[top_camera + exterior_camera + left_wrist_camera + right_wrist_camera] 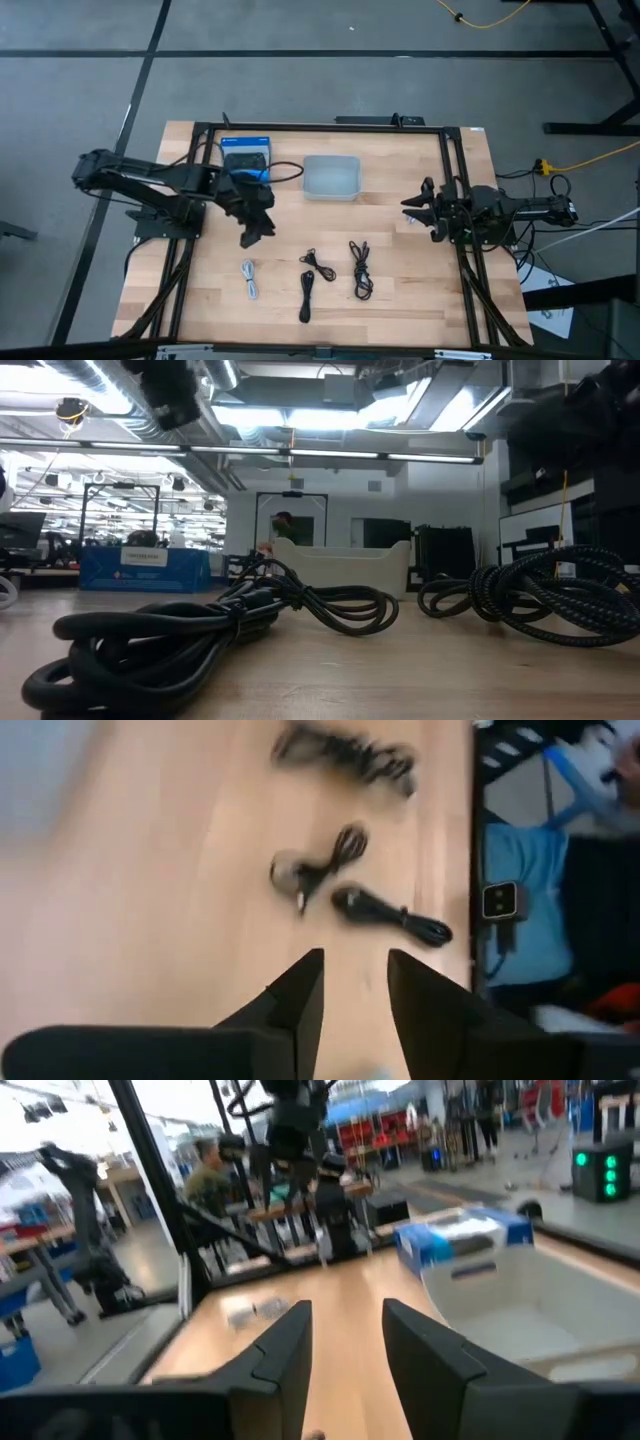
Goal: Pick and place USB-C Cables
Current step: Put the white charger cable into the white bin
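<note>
White cable (249, 279) lies just beyond left pincer (250, 236).

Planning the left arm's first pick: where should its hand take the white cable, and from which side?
Take the white cable across the middle of its bundle, coming straight down from above. It lies flat on the table as a narrow coil running front to back, so the open left hand, hanging just behind it, should close across its short width.

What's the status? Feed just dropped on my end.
Left gripper open, empty, above table near white cable. Right gripper open, parked at right edge. Three black cables untouched, tray empty. Nothing blocking.
</note>
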